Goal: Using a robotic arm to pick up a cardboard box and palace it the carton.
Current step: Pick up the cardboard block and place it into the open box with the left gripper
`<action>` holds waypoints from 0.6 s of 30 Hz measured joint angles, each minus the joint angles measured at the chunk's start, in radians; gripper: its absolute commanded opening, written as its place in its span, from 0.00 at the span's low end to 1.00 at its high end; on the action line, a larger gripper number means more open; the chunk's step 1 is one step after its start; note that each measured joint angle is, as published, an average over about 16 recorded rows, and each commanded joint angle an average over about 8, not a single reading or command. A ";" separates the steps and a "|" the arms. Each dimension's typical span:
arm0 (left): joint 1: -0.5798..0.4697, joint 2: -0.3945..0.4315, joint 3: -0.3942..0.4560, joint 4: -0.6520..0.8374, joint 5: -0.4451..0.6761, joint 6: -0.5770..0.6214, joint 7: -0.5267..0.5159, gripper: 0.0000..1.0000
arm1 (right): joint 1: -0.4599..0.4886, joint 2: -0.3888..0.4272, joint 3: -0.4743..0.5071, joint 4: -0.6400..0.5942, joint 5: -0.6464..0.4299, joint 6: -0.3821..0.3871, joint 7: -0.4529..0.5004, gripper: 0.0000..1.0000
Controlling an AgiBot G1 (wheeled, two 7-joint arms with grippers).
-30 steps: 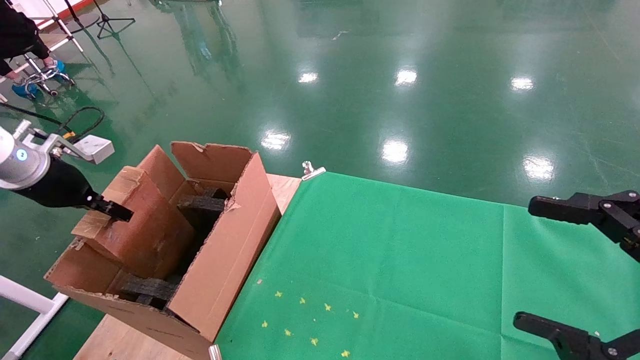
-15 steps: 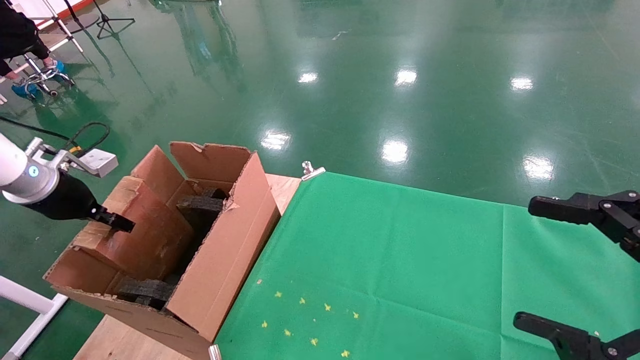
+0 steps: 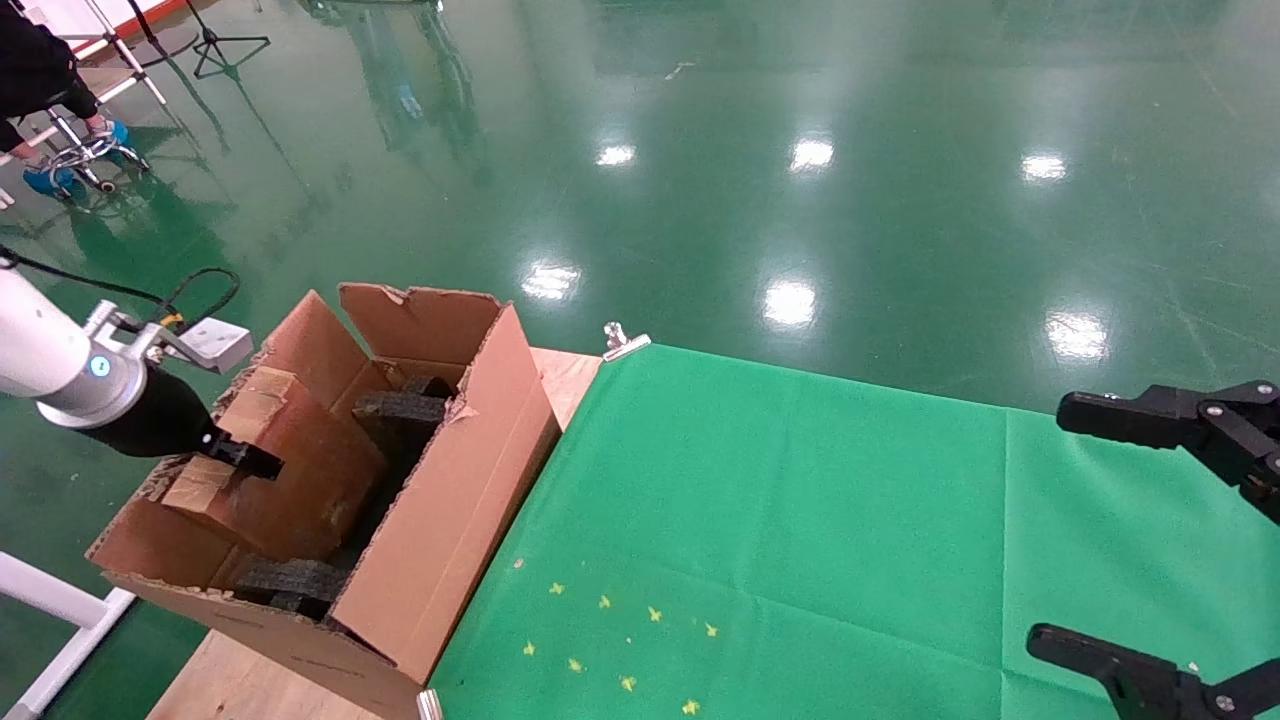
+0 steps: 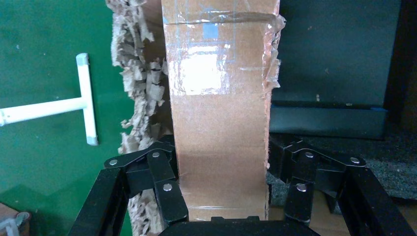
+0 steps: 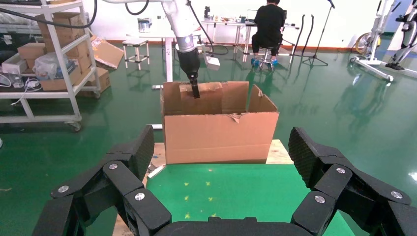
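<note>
The cardboard box [image 3: 300, 470], brown and taped, hangs tilted inside the carton [image 3: 455, 490], between black foam pieces [image 3: 400, 410]. My left gripper [image 3: 246, 458], on the white robotic arm [image 3: 60, 365], is shut on the box's upper end at the carton's left side. In the left wrist view the fingers [image 4: 169, 199] press both sides of the cardboard box [image 4: 219, 113], beside the carton's ragged edge [image 4: 137, 83]. My right gripper [image 3: 1050, 525] is open and empty over the green cloth at the far right. Its view shows the carton [image 5: 221, 137] ahead.
The carton stands on a wooden table [image 3: 570, 375] at the left end of the green cloth [image 3: 780, 520]. A metal clip [image 3: 624, 342] holds the cloth's far corner. A white frame rail [image 3: 60, 610] lies left of the table. A person sits far off [image 5: 269, 22].
My left gripper has moved down and a little to the right, and the cardboard box has sunk deeper into the carton. The right arm has not moved.
</note>
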 measured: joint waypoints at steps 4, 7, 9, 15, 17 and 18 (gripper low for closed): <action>0.020 0.006 -0.003 0.000 -0.005 -0.011 -0.006 0.00 | 0.000 0.000 0.000 0.000 0.000 0.000 0.000 1.00; 0.034 0.011 -0.006 0.000 -0.008 -0.020 -0.011 0.00 | 0.000 0.000 0.000 0.000 0.000 0.000 0.000 1.00; 0.044 0.014 -0.008 0.000 -0.011 -0.026 -0.015 0.00 | 0.000 0.000 0.000 0.000 0.000 0.000 0.000 1.00; 0.074 0.022 -0.013 0.001 -0.018 -0.045 -0.025 0.00 | 0.000 0.000 0.000 0.000 0.000 0.000 0.000 1.00; 0.083 0.025 -0.014 0.002 -0.020 -0.051 -0.029 0.00 | 0.000 0.000 0.000 0.000 0.000 0.000 0.000 1.00; 0.088 0.026 -0.015 0.002 -0.021 -0.053 -0.031 0.00 | 0.000 0.000 0.000 0.000 0.000 0.000 0.000 1.00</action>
